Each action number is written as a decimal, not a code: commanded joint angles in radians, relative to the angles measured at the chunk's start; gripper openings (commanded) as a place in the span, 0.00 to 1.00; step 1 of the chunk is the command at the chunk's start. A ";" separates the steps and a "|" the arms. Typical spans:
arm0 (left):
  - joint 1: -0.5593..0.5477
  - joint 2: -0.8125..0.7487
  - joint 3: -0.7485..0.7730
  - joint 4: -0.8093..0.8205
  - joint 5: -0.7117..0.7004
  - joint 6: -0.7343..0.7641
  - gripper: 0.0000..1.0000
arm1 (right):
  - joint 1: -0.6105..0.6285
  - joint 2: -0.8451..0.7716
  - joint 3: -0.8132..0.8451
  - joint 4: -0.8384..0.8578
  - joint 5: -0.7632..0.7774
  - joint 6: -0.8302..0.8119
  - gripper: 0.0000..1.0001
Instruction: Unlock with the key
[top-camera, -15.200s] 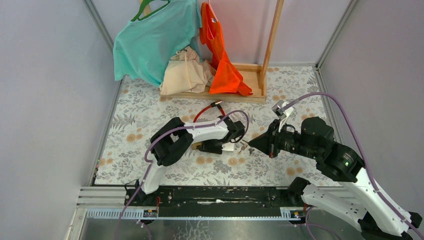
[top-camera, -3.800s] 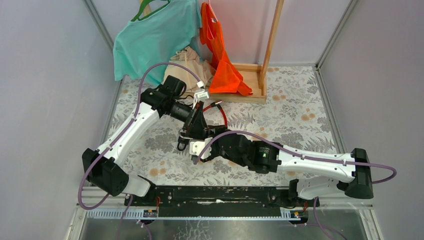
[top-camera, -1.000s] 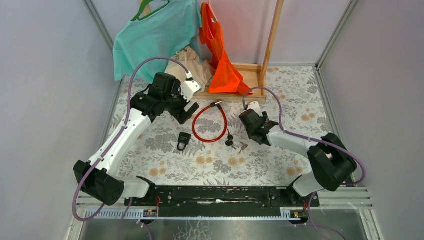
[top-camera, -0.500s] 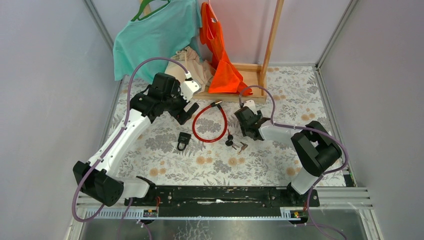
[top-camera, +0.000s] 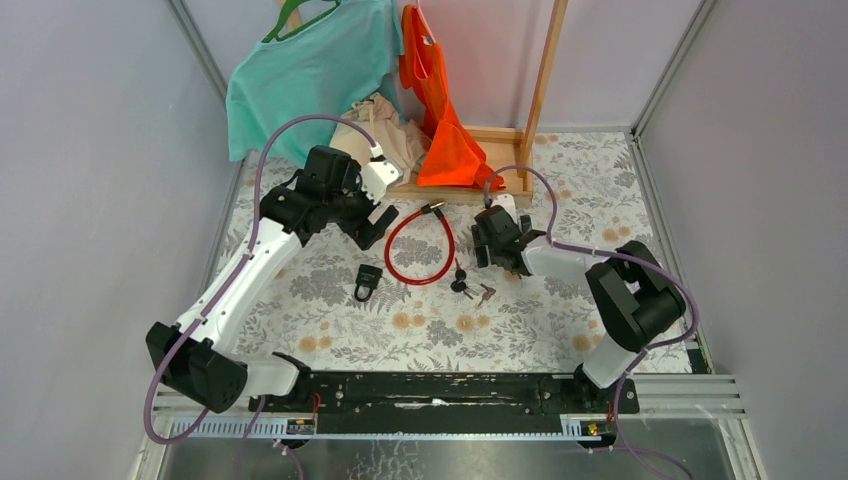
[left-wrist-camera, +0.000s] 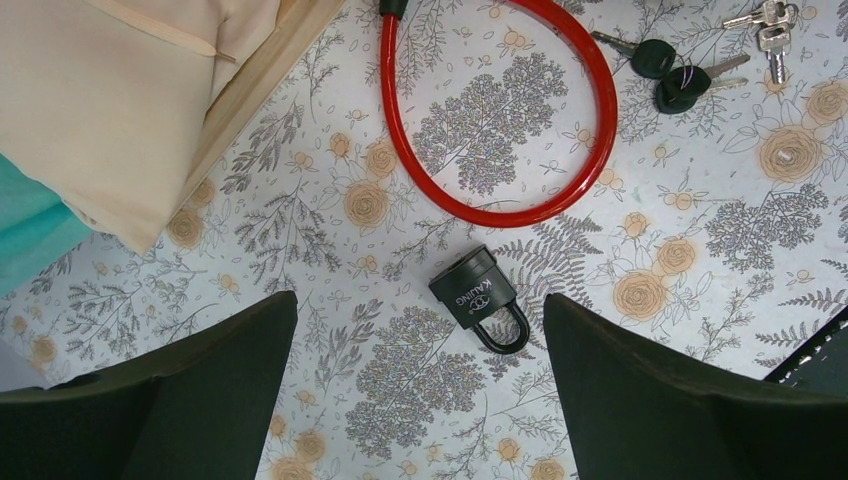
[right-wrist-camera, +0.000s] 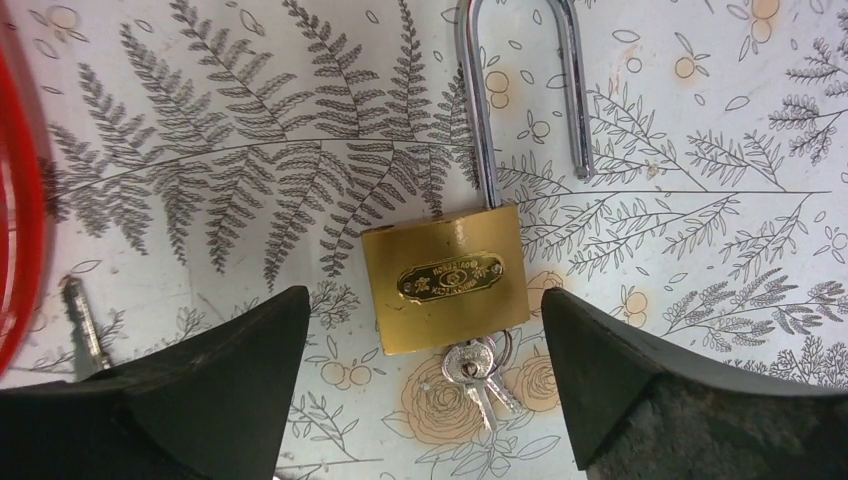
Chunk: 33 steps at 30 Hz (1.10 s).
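Overhead first: left gripper (top-camera: 372, 224) held near the red cable lock (top-camera: 418, 245), right gripper (top-camera: 483, 250) low beside loose keys (top-camera: 460, 285). Next, left wrist: fingers (left-wrist-camera: 150, 400) spread above a shut black padlock (left-wrist-camera: 480, 297), lettered something like "KALING", not surely legible. Finally, right wrist: jaws parted, pinching nothing, straddling the brass padlock (right-wrist-camera: 445, 320), shackle (right-wrist-camera: 480, 120) swung open, key (right-wrist-camera: 468, 372) seated in its keyhole. Unlocking step seemingly done here; next, lifting clear or addressing another lock. Oval nameplate (right-wrist-camera: 449, 277) too small to read.

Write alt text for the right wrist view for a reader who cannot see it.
A brass padlock lies on a floral tablecloth, shackle open, keys at its base. The right tool stands open around it, fingers touching nothing.
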 joint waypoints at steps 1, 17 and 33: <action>0.011 -0.028 0.015 0.021 0.025 -0.011 1.00 | -0.003 -0.109 0.047 -0.024 -0.036 0.005 0.92; 0.102 0.023 -0.010 -0.032 0.048 -0.045 1.00 | 0.140 -0.272 -0.100 -0.151 -0.205 0.266 0.77; 0.104 0.003 -0.076 -0.066 0.143 0.003 1.00 | 0.146 -0.197 -0.159 -0.101 -0.205 0.340 0.56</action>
